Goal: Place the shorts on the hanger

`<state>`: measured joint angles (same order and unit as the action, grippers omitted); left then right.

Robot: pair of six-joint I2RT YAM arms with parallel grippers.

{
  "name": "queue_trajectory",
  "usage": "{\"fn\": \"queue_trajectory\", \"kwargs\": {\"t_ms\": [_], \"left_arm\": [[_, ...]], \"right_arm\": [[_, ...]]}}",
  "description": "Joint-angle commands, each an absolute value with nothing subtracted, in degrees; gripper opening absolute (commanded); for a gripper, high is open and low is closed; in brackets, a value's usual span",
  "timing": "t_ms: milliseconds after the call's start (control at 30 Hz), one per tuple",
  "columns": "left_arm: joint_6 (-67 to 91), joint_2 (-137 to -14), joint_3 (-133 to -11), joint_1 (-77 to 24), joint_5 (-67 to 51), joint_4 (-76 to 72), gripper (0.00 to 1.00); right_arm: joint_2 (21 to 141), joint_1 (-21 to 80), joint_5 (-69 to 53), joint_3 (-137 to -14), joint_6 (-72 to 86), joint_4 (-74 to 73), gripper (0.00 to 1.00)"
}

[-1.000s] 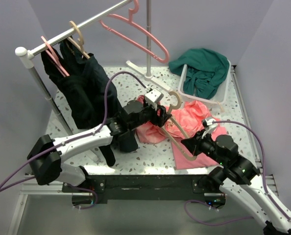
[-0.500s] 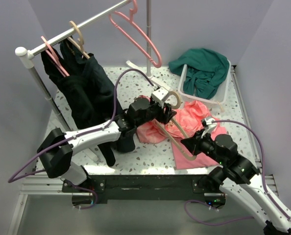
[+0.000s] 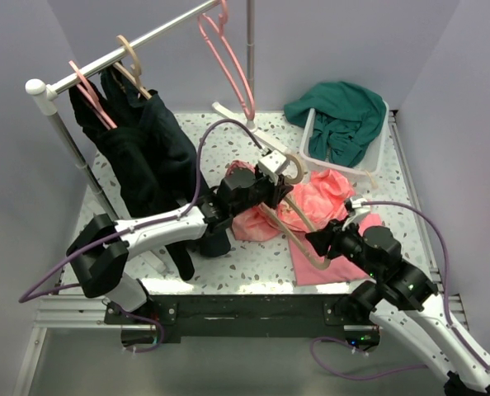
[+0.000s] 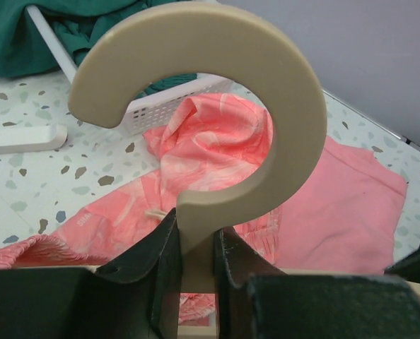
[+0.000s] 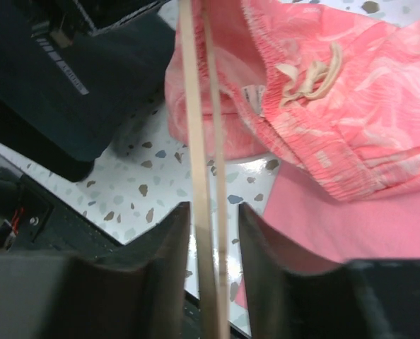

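Left arm reached further in than a second earlier, and the pink hanger [image 3: 228, 58] on the rail [image 3: 129, 49] swung from broadside to nearly edge-on. Right arm did not shift noticeably.

Left gripper [image 3: 276, 183] [image 4: 196, 247] was clamped on the neck of the hanger [image 3: 299, 235] [image 4: 281, 106] just under the hook; wrist view showed both fingers tight against the stem. The hook stood upright above the jaws.

Right gripper [image 3: 318, 242] [image 5: 206, 233] straddled the hanger's [image 5: 196, 141] far end, with two thin beige bars running between the fingers. A thin gap showed on one side, so could not tell whether it was actually pinching.

The hanger spanned diagonally between the two grippers, above the table [image 3: 253, 256].

The shorts [image 3: 323, 194] [image 4: 210, 141] [image 5: 337, 106] lay crumpled on the table behind and under the hanger, not draped on it. The waistband and drawstring faced the right wrist camera. They partly overlapped the plain pink cloth [image 3: 336, 264] [image 4: 351, 205] [image 5: 351, 226] and sat just beside the white basket [image 3: 377, 165], which held the teal garment [image 3: 340, 111].

Dark clothes [image 3: 146, 148] hung from the rail at left.
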<state>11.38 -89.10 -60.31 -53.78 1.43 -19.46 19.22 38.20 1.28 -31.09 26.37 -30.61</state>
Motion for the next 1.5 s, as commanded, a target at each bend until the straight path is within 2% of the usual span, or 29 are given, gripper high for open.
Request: {"fn": "queue_trajectory", "kwargs": {"t_ms": [0, 67, 200, 400, 467, 767, 1000, 1300, 1467], "left_arm": [[9.3, -85.6, -58.0, -53.8, 5.8, -24.3, 0.00], [9.1, -85.3, -57.2, -53.8, 5.5, -24.7, 0.00], [8.9, -84.0, -55.2, -53.9, 5.0, -26.4, 0.00], [8.4, -81.8, -52.6, -54.0, 3.4, -28.7, 0.00], [8.2, -81.3, -52.1, -54.0, 3.2, -28.7, 0.00], [6.9, -78.5, -50.6, -53.9, 3.4, -28.4, 0.00], [7.1, -78.0, -50.3, -53.9, 3.5, -29.4, 0.00], [7.3, -78.0, -50.3, -54.0, 3.8, -29.6, 0.00], [7.1, -78.0, -50.3, -54.0, 4.1, -29.8, 0.00]], "right_arm": [[19.1, 38.1, 11.4, -36.4, 29.3, -32.9, 0.53], [19.8, 38.1, 13.2, -37.2, 29.3, -33.0, 0.59], [26.6, 38.1, 19.8, -40.2, 31.3, -34.6, 0.63], [49.2, 36.9, 22.8, -43.2, 31.9, -33.7, 0.62], [51.1, 36.0, 20.8, -42.2, 31.8, -30.9, 0.61], [49.0, 31.4, 17.3, -31.4, 34.2, -24.9, 0.63], [49.6, 31.4, 14.2, -23.0, 36.3, -10.1, 0.64], [49.2, 31.4, 13.5, -21.7, 41.0, -3.6, 0.64], [53.6, 31.4, 16.1, -22.1, 42.3, -3.2, 0.63]]}}
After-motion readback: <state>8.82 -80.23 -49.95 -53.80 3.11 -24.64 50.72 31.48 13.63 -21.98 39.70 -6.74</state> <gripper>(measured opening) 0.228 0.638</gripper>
